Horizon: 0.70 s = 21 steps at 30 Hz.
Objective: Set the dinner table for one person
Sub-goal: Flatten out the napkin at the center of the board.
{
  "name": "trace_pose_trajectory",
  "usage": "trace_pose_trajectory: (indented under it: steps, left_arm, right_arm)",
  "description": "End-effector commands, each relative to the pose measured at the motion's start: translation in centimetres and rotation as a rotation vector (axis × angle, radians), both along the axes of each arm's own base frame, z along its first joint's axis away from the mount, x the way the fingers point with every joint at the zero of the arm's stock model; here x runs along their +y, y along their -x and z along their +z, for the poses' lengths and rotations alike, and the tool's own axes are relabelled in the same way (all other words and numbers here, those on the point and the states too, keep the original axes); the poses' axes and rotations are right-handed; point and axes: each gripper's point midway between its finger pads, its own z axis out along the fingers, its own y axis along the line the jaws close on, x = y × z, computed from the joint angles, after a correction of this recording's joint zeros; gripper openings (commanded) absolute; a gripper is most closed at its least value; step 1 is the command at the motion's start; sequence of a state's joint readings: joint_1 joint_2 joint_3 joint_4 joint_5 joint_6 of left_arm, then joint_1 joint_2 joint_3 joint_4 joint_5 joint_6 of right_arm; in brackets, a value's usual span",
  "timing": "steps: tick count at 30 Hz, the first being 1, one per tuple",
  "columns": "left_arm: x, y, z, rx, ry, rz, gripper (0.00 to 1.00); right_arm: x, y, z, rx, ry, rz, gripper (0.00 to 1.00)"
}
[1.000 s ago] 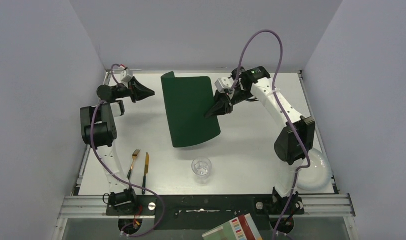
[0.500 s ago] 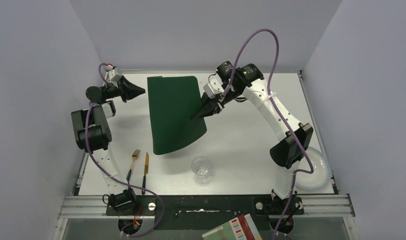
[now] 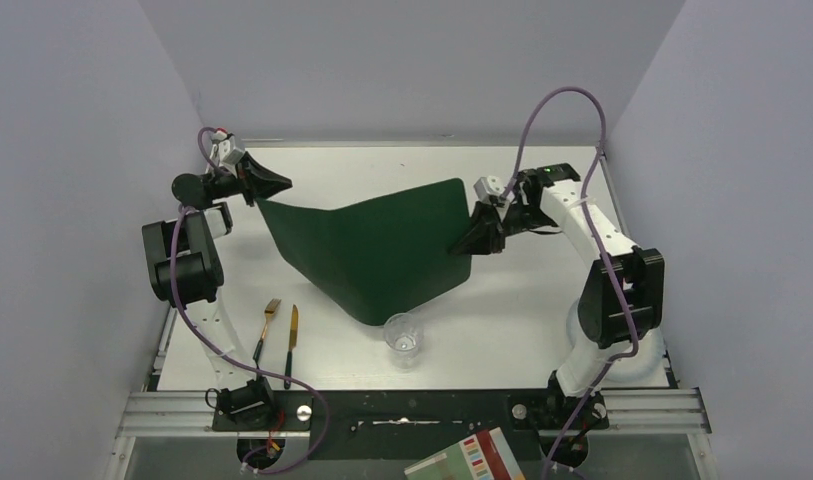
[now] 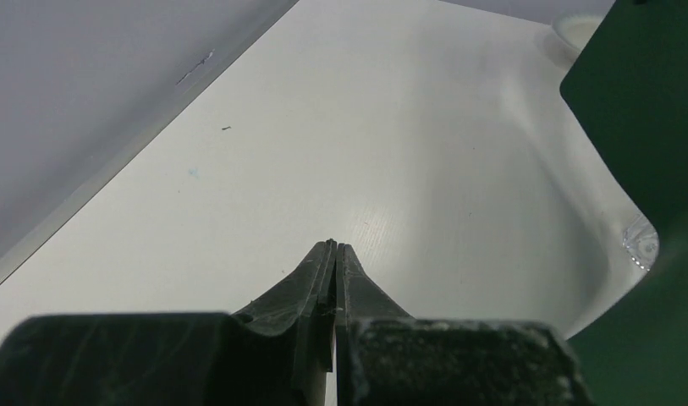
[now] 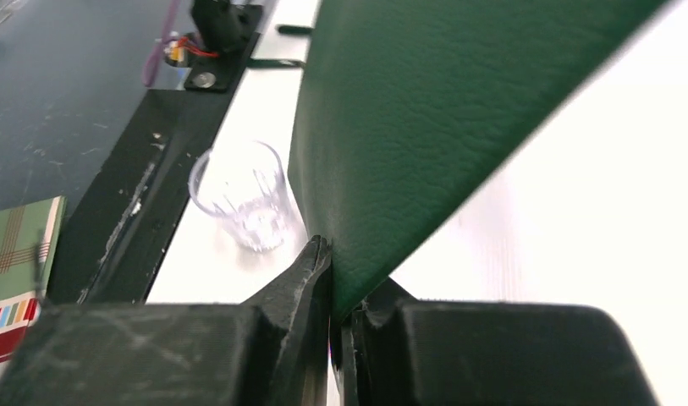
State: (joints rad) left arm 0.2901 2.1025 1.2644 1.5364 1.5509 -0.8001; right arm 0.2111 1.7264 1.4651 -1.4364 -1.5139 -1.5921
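The dark green placemat (image 3: 382,250) hangs bent and lifted over the middle of the white dinner table (image 3: 502,320). My right gripper (image 3: 458,246) is shut on its right edge; the right wrist view shows the mat (image 5: 425,110) pinched between the jaws (image 5: 332,247). My left gripper (image 3: 284,184) is shut and empty at the back left, just beside the mat's upper left corner. In the left wrist view (image 4: 335,246) only bare table lies ahead, with the mat (image 4: 653,93) at the right. A clear glass (image 3: 403,336) stands just under the mat's low corner.
A gold fork (image 3: 268,322) and knife (image 3: 291,342) lie at the front left. The right arm hides most of a white plate (image 3: 650,362) at the front right. A book (image 3: 467,456) lies below the table edge. Grey walls close in on three sides.
My right gripper has swung right with the placemat, which has opened out from a narrow upright fold at the back left into a wide sheet across the middle. The left gripper stayed closed.
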Motion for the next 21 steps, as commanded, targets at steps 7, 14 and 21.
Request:
trace_pose_trajectory:
  steps: [7, 14, 21]
  left_arm:
    - [-0.4, 0.9, 2.0, -0.267, -0.117, -0.039, 0.0]
    - [-0.4, 1.0, 1.3, -0.248, -0.118, -0.045, 0.0]
    - [-0.3, 1.0, 0.5, -0.222, -0.116, -0.05, 0.0]
  right_arm:
    - [-5.1, -3.5, -1.0, -0.01, -0.167, -0.238, 0.0]
    - [-6.5, -5.3, -3.9, 0.004, -0.154, -0.28, 0.0]
    - [-8.8, -7.2, -5.9, 0.015, -0.163, -0.356, 0.0]
